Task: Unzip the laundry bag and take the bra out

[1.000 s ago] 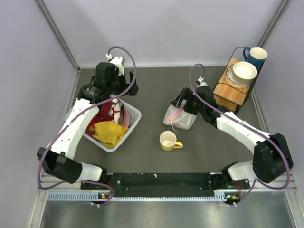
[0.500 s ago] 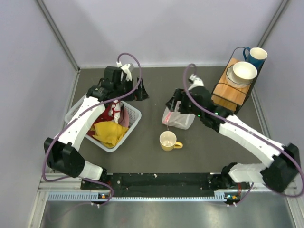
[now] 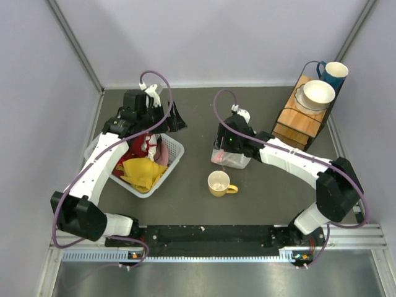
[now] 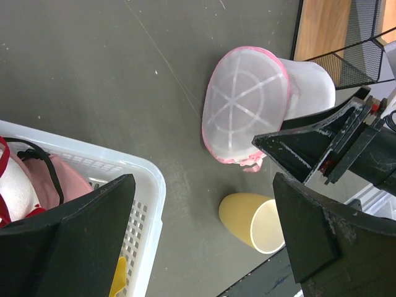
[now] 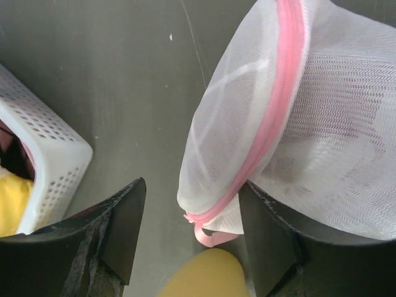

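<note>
Laundry bag (image 5: pixel 322 124): plain white mesh, pink zipper trim.

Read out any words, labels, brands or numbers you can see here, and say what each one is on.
None can be read. The mesh laundry bag, yellow mug, white slatted basket, cream bowl, blue mug and wooden stand all look plain, with no print.
Any marking on the rail at the arms' bases is too small to make out.
</note>
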Action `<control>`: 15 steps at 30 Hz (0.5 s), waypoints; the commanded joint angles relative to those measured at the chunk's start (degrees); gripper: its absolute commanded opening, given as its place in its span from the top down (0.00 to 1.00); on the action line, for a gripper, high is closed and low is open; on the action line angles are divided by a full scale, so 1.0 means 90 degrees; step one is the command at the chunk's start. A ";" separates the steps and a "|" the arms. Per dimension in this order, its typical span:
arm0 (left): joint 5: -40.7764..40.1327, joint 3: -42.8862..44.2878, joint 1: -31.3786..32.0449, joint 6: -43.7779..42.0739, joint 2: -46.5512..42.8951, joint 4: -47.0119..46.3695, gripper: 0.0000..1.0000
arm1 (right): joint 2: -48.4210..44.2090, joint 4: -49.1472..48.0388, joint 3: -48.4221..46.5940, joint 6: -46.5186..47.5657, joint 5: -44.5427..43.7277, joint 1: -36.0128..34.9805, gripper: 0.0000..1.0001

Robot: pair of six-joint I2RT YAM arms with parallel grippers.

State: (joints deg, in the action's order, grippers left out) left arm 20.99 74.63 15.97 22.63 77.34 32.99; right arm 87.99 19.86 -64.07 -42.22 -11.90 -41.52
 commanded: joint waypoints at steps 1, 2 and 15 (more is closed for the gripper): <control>0.0108 -0.0118 -0.0016 0.0092 -0.0244 -0.0384 0.01 | -0.0040 -0.0107 -0.0419 -0.0114 -0.0396 0.0004 0.55; 0.0138 -0.0138 -0.0016 0.0122 -0.0253 -0.0423 0.01 | -0.0020 -0.0068 -0.0536 -0.0056 -0.0406 0.0042 0.71; 0.1395 -0.0674 -0.0016 0.1058 -0.0351 -0.1516 0.01 | -0.1679 -0.0418 -0.0821 0.0169 -0.0026 0.0052 1.00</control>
State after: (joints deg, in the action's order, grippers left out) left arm 26.11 70.28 15.97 27.35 75.99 27.73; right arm 82.30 21.93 -67.64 -41.85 -12.84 -41.45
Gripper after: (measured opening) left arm 0.990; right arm 0.014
